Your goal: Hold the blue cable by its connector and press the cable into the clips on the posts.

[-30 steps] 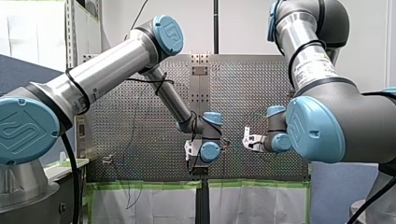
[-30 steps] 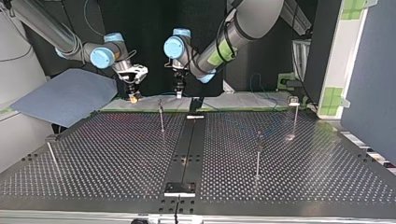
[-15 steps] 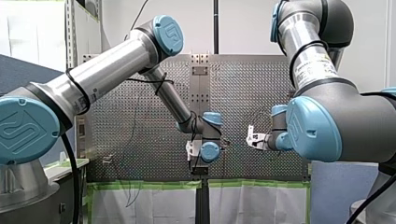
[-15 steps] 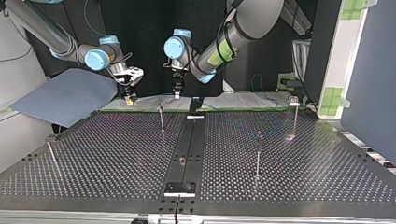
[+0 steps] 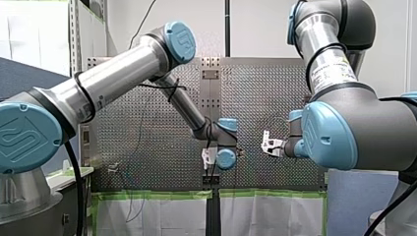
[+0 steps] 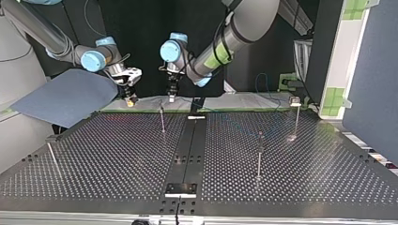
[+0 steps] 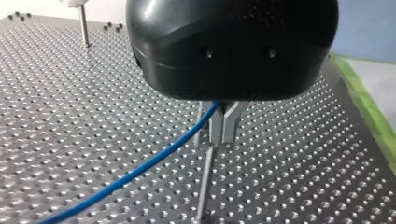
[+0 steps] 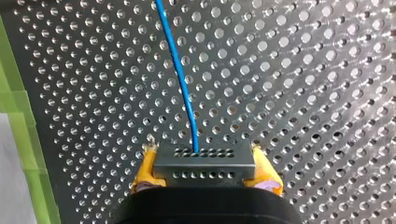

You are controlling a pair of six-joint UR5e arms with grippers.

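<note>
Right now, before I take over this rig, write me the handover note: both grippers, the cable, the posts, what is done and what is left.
My right gripper: yellow-padded jaws shut on the grey perforated metal connector.
My left gripper: metal jaws shut on the thin blue cable, just above a thin metal post on the perforated metal table.
Done: connector held, cable positioned over that post. Whether it sits in the clip cannot be told.
Left: press it in there, then probably route it to the other posts, such as the tall post further along the table.
</note>
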